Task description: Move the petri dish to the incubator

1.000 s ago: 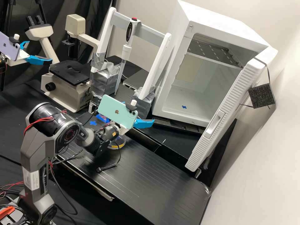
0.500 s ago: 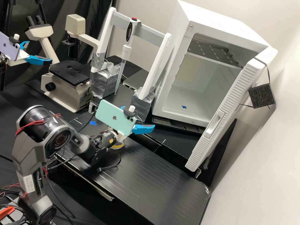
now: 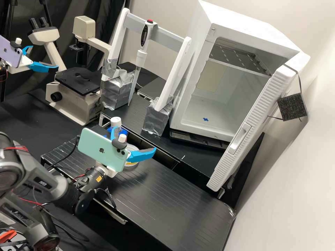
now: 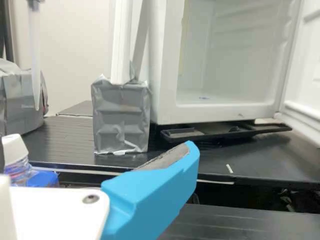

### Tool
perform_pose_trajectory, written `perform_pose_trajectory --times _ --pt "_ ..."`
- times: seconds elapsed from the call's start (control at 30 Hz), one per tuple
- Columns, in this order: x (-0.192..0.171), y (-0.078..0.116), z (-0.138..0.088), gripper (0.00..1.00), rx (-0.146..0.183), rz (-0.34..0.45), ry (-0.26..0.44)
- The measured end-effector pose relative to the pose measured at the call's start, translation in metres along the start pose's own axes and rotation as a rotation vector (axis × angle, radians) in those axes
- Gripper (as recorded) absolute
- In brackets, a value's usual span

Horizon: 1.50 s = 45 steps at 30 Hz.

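So we've got our white claw with two bright blue fingers (image 3: 141, 156) (image 3: 134, 139) open, the fingers spread well apart and nothing gripped. The clear round petri dish with yellow in it (image 3: 132, 148) is sitting on the black ribbed desk (image 3: 167, 195), over by its far edge. From the high view one blue finger cuts across part of the dish, and we can't tell whether they touch. There's a mint green phone (image 3: 102, 150) mounted on the claw too, leaning at a tilt.

Just beside the dish we see a clear bottle with a white cap (image 3: 116, 121), standing upright by something bright blue. Past the gap behind our desk is the big white box-shaped incubator (image 3: 244, 21), its white ribbed door (image 3: 251, 129) swung wide open. Inside, we've got a blue tape cross (image 3: 205, 119) on the floor and a metal shelf (image 3: 240, 57) up top.

Next to the incubator a white frame with a grey crossbar (image 3: 164, 31) stands in silver-taped blocks (image 3: 157, 120), and a slim white pipette with a red top (image 3: 141, 55) hangs upright in it. Further along is our cream microscope with a black stage (image 3: 78, 82).
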Motion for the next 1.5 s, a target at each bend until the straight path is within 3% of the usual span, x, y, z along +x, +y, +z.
perform_pose_trajectory --times 0.23,0.53,0.77,1.0,1.03,1.5 --pt "-0.009 0.007 0.003 1.00 -0.011 -0.011 -0.006" --pt "-0.009 -0.006 0.014 1.00 -0.011 -0.156 -0.025" --pt "-0.008 -0.010 0.024 1.00 0.025 -0.186 -0.064" --pt "-0.008 -0.009 0.027 1.00 -0.002 -0.184 -0.076" --pt "-0.008 -0.009 0.028 0.00 -0.002 -0.183 -0.071" --pt "-0.007 -0.012 0.031 0.00 0.008 -0.193 -0.071"
